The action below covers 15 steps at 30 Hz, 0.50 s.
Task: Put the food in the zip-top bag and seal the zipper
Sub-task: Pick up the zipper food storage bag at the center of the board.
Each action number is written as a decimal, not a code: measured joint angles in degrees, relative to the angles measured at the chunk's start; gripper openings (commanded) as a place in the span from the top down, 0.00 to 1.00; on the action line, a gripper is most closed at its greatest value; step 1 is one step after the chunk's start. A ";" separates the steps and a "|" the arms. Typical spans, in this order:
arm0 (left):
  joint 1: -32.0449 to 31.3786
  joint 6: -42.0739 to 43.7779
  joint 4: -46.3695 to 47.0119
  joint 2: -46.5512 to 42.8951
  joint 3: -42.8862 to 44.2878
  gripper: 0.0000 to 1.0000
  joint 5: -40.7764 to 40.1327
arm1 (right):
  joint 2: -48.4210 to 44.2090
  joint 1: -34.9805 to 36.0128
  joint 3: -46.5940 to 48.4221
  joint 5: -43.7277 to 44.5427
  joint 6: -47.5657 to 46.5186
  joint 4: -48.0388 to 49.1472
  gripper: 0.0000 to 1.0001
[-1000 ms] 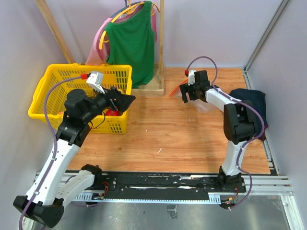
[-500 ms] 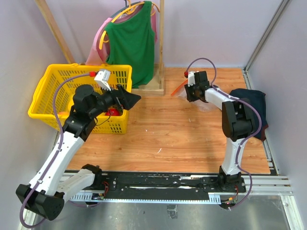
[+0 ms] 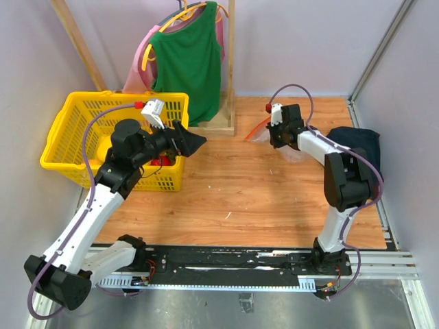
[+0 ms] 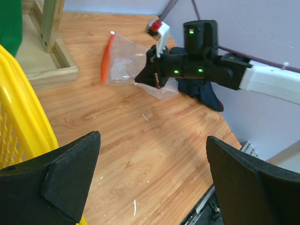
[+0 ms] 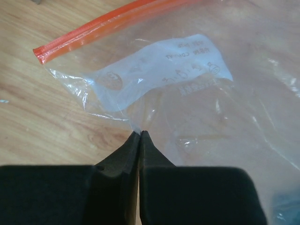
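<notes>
The right gripper point(image 5: 139, 137) is pressing its fingers flat together, and a thin fold of the crinkly clear plastic zip-top bag point(image 5: 197, 89) is caught between the tips. Just beyond that pinch, the thin red-orange zipper strip point(image 5: 108, 23) is running along the bag's far edge. I cannot tell whether that mouth is parted or closed. The bag is lying limp on the wooden tabletop point(image 3: 240, 192) at the far right, near the dark navy cloth heap point(image 3: 357, 140), and nothing coloured is showing inside it.

Over on the other side, the left gripper point(image 4: 152, 138) is hanging with its fingers spread wide, carrying nothing. It is hovering above the near corner of the yellow plastic mesh basket point(image 3: 68, 137) and facing across the table towards the bag. A glossy red toy food piece point(image 3: 159, 162) is showing through the basket wall, well apart from the bag.

So this is looking like early going. One arm is gripping the bag, but no food is lifted, none is bagged, and the sealing of the zipper is not yet begun.
</notes>
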 measured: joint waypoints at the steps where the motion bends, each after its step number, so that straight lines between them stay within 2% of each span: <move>1: -0.07 -0.02 -0.15 0.55 0.20 0.03 -0.07 | -1.42 0.22 -0.98 -0.04 0.00 0.20 0.99; 7: -0.70 -0.07 -0.79 3.58 2.23 0.04 -0.87 | -12.04 3.61 -7.06 -0.02 0.20 1.73 0.99; 15: -1.70 -1.18 -1.84 6.40 3.63 0.05 -2.69 | -23.82 12.28 -15.37 0.74 2.49 6.10 0.99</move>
